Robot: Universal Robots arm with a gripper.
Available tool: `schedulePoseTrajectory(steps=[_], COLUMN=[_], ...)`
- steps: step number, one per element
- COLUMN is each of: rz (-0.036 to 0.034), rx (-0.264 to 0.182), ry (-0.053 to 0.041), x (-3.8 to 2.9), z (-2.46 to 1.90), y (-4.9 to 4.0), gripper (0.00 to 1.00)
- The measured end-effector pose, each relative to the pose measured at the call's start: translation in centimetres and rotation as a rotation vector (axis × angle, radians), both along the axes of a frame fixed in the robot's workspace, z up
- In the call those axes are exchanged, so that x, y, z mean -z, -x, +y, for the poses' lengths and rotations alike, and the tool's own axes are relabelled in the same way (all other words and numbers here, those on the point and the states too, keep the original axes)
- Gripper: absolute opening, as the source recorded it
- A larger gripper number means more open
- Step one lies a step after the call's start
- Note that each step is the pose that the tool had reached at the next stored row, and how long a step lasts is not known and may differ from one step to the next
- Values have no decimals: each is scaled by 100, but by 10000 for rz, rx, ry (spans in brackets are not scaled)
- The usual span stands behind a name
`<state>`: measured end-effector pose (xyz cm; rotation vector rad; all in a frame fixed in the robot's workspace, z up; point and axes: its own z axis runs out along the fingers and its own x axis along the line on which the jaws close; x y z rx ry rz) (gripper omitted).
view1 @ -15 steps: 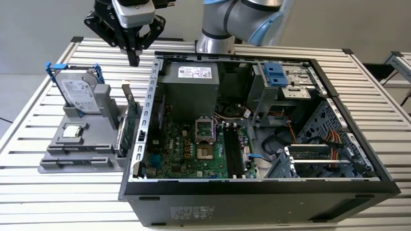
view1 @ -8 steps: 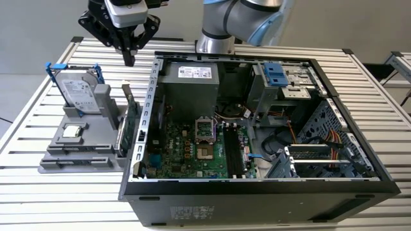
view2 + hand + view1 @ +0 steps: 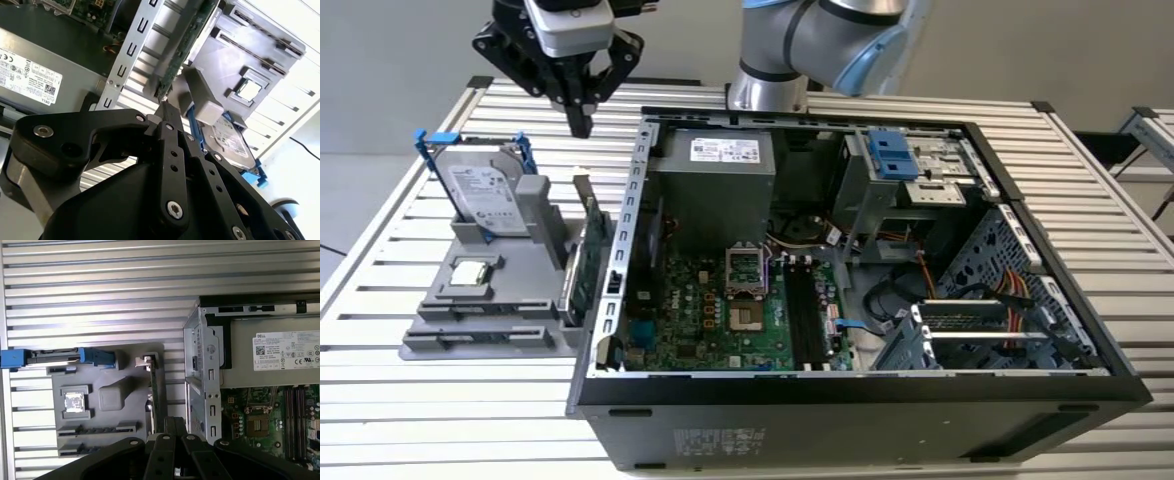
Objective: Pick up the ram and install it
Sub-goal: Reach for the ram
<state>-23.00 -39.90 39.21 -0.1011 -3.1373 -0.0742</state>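
The ram (image 3: 591,255) sits in the long low slots at the front of the grey holder (image 3: 480,325), beside the open computer case (image 3: 854,400). Both wrist views show it too: the ram (image 3: 154,390) and the ram (image 3: 182,55). My gripper (image 3: 580,125) hangs in the air above the far end of the expansion card, apart from it. Its fingers are pressed together with nothing between them. The black memory slots (image 3: 807,315) lie on the motherboard inside the case.
A silver hard drive (image 3: 487,195) in a blue frame stands in the holder, with a small square processor (image 3: 474,272) in front of it. The case's metal side wall (image 3: 630,220) rises close beside the expansion card. The slatted table (image 3: 400,400) lies all around.
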Motion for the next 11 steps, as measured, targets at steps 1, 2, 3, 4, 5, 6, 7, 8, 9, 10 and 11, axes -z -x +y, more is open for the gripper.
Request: schedulePoseTrajectory(steps=[1, 2, 3, 4, 5, 6, 7, 8, 9, 10, 11], rz=[-1, 0, 0, 0, 0, 0, -1, 1, 1, 2, 3], rx=[0, 0, 0, 0, 0, -1, 0, 0, 0, -1, 0], ry=[0, -1, 0, 0, 0, 0, 0, 0, 0, 0, -1], x=[0, 0, 0, 0, 0, 0, 0, 0, 0, 0, 0], z=[0, 0, 0, 0, 0, 0, 0, 0, 0, 0, 0], y=[6, 12, 16, 19, 23, 26, 28, 31, 33, 35, 37], gripper=[0, 0, 0, 0, 0, 0, 0, 0, 0, 0, 0])
